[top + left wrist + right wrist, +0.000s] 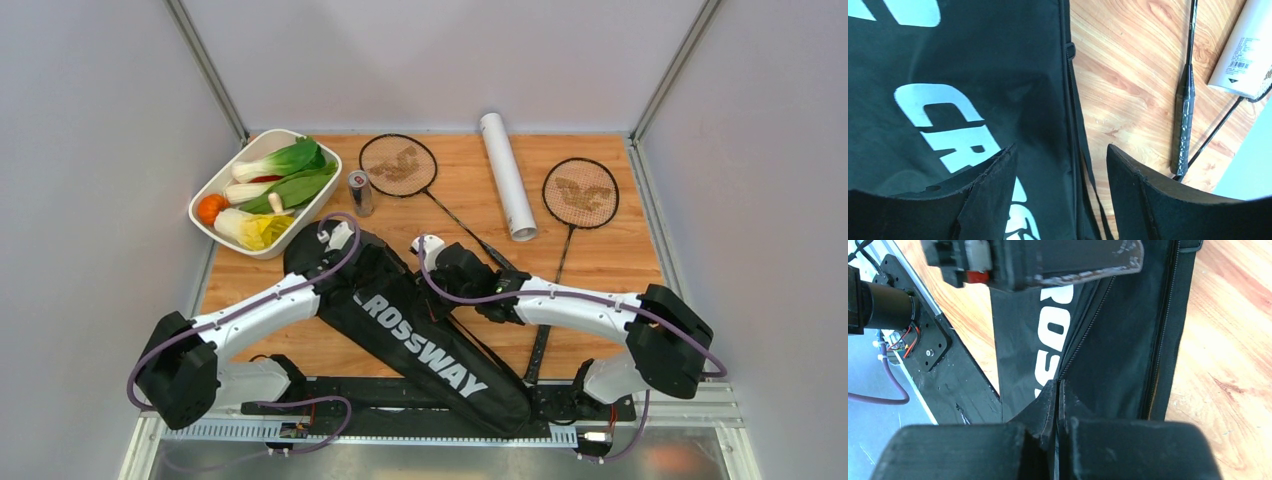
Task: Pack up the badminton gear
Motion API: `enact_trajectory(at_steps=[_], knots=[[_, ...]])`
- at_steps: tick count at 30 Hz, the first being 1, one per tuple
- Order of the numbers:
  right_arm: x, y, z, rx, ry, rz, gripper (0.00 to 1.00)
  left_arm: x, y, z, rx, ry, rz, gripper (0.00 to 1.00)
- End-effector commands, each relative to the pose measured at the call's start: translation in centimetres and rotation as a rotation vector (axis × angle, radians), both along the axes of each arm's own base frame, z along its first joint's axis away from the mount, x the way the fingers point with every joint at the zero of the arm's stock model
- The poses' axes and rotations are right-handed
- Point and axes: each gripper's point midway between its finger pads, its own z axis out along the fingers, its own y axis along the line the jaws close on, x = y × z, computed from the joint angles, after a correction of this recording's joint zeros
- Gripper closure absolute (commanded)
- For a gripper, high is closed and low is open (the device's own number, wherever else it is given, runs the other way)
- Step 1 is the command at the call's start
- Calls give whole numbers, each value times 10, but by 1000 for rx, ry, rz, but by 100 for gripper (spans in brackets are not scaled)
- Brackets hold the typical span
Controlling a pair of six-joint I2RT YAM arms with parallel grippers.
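The right fingers (1058,402) are squeezed tight together, right on the zip line of the black racket bag (420,340). It looks like they pinch the edge of the bag there, but I cannot see a zip tab. The left fingers (333,236) are wide apart and hold nothing. They hang over the far end of the bag, with its zip edge between them.

I think the job now is to open the bag. To do it well, the left fingers should go down and hold the bag so it does not slide. The right ones should pull along the zip, not up.

The bag lies slanted across the near part of the bench (620,250). One racket (398,165), the white tube (507,175) and the other racket (580,192) lie behind it, not packed yet. I see no shuttlecocks.
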Motion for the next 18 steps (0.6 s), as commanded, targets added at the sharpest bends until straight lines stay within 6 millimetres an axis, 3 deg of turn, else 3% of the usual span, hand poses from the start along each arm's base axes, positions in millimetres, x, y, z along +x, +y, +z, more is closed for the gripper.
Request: enact_trajectory(at_steps=[1,3,6,9,10,11,12,16,18], knots=[[3,15,26,62,-69,-29,100,-3,-13,-4,-41,22,-5,29],[1,18,27,60,-76,-25,100,-8,-11,-11,-34,55,2,36],[-4,21,32,62,-85,-17,100,-20,-12,-21,-52,105,-9,55],[-7,23,37,70,-93,-10,99,-25,-15,-24,-66,111,-28,61],[-8,23,37,71,-92,-9,97,-27,-14,-24,-64,111,-34,72],[-9,23,38,73,-88,-7,92,-27,-14,-22,-64,105,-38,79],[-10,23,40,76,-85,-6,85,-27,-14,-22,-57,98,-50,94],[-11,13,55,100,-68,-59,61,-24,-15,2,-57,-3,-124,100],[1,0,64,94,-98,-145,53,-24,-18,15,-65,-73,-180,100]])
